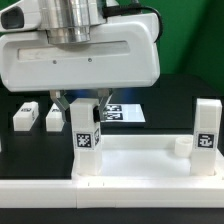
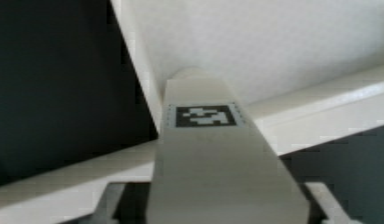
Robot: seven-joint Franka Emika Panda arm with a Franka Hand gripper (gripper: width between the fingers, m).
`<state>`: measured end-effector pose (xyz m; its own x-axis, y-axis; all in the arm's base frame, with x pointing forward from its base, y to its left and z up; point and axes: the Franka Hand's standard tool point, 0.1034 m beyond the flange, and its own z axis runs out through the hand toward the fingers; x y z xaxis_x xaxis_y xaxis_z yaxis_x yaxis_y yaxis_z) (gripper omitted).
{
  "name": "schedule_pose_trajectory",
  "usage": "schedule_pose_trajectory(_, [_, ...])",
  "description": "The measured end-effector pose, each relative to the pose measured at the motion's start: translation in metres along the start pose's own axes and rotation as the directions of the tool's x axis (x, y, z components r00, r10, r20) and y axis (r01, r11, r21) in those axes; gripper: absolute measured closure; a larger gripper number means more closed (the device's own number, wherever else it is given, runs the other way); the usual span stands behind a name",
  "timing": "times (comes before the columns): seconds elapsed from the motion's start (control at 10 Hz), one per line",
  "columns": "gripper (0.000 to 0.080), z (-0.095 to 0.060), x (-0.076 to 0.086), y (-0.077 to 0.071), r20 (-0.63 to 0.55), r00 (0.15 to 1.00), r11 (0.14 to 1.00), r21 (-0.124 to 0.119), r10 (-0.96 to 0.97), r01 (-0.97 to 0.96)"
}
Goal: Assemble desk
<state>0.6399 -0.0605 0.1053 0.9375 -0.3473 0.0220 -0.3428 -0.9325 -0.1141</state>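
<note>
The desk top (image 1: 140, 160) lies across the front as a white tray with a raised rim. A white leg (image 1: 85, 140) with a black-and-white tag stands upright at its corner toward the exterior view's left. My gripper (image 1: 82, 103) comes straight down over this leg, one finger against each side of its upper end, shut on it. In the wrist view the leg (image 2: 207, 115) runs out from between the fingers of the gripper (image 2: 215, 205) toward the desk top (image 2: 171, 40). A second tagged leg (image 1: 205, 135) stands upright at the corner toward the exterior view's right.
Two loose white legs (image 1: 25, 115) (image 1: 53, 117) lie on the black table behind the top, toward the exterior view's left. The marker board (image 1: 125, 112) lies flat behind the gripper. A small white stub (image 1: 180, 146) sits on the top beside the second leg.
</note>
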Motion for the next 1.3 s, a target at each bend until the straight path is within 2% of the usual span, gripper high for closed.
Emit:
schedule_pose_trajectory(0.2, [0.0511, 0.0, 0.001, 0.002, 0.002, 0.97, 0.97, 0.01, 0.241, -0.241])
schedule_pose_trajectory(0.3, [0.0511, 0.0, 0.0, 0.003, 0.017, 0.907, 0.906, 0.022, 0.421, -0.422])
schedule_pose_trajectory(0.4, [0.0511, 0.0, -0.001, 0.004, 0.039, 0.791, 0.79, 0.031, 0.611, -0.612])
schedule_pose_trajectory(0.5, [0.0508, 0.0, -0.001, 0.006, 0.06, 0.704, 0.702, 0.048, 0.708, -0.71])
schedule_pose_trajectory(0.6, [0.0508, -0.001, -0.001, 0.007, 0.062, 0.663, 0.661, 0.053, 0.746, -0.749])
schedule_pose_trajectory(0.7, [0.0508, -0.001, -0.002, 0.006, 0.065, 0.636, 0.634, 0.049, 0.769, -0.772])
schedule_pose_trajectory(0.9, [0.0508, 0.0, -0.003, 0.005, 0.075, 0.527, 0.526, 0.039, 0.847, -0.85])
schedule_pose_trajectory(1.0, [0.0508, 0.001, -0.004, 0.001, 0.088, 0.429, 0.428, 0.031, 0.899, -0.903])
schedule_pose_trajectory(1.1, [0.0508, 0.001, -0.005, -0.004, 0.099, 0.288, 0.287, 0.024, 0.952, -0.957])
schedule_pose_trajectory(1.3, [0.0508, 0.001, -0.004, -0.003, 0.087, 0.102, 0.099, 0.032, 0.991, -0.995])
